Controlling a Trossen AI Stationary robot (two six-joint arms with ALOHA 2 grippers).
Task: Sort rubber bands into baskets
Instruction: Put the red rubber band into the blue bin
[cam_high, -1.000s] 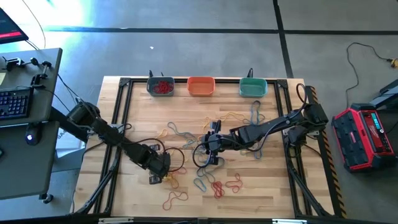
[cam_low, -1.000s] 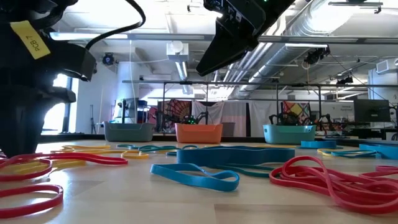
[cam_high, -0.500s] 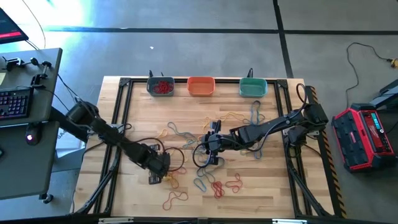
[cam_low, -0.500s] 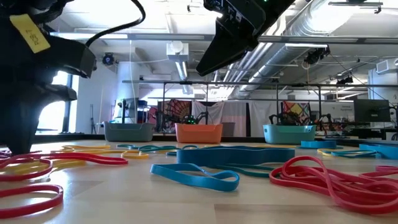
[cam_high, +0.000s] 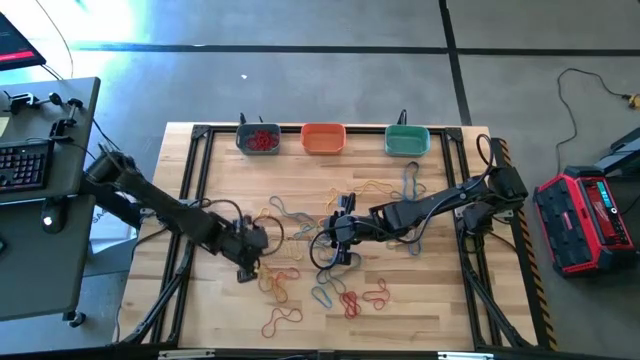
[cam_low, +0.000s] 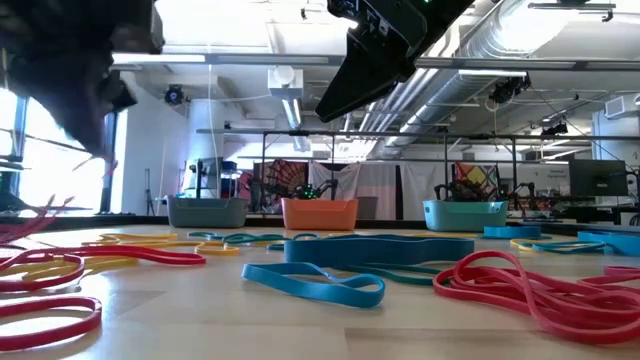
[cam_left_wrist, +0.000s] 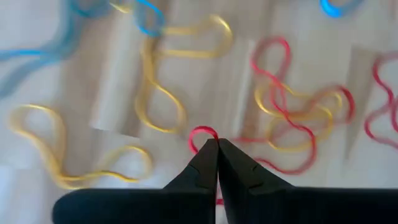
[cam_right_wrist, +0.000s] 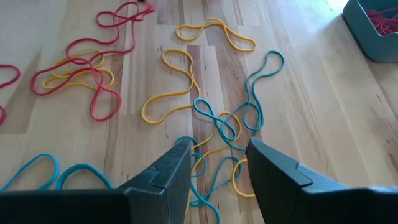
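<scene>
Left wrist view, held band: a red rubber band (cam_left_wrist: 203, 133) is pinched between the closed fingertips of the left gripper (cam_left_wrist: 216, 149), a small loop poking out past the tips.
Left gripper, high view: left gripper (cam_high: 250, 243) sits at about 8 o'clock from the table centre, above a tangle of red and yellow bands (cam_high: 278, 283).
Loose bands: red, yellow and blue rubber bands (cam_right_wrist: 180, 87) lie scattered over the middle and near half of the wooden table (cam_high: 220, 170); more red ones (cam_high: 362, 298) lie toward 6 o'clock.
Low view, bands: a blue band (cam_low: 315, 283) lies flat in front, red ones (cam_low: 545, 285) at 4 o'clock.
Baskets: three in a row at the table's 12 o'clock edge, apart from each other.
Grey-blue basket (cam_high: 258, 138): at 11 o'clock, red bands inside.
Orange basket (cam_high: 323, 138): at 12 o'clock, contents cannot be told.
Teal basket (cam_high: 407, 140): at 1 o'clock, contents cannot be told.
Right gripper (cam_high: 336, 240): near the table centre, fingers (cam_right_wrist: 168, 174) spread apart, holding nothing, over blue and yellow bands.
Writing: none can be read.
Surroundings: a red case (cam_high: 585, 220) stands on the floor at 3 o'clock; a keyboard (cam_high: 22, 165) lies on a side desk at 9 o'clock.
</scene>
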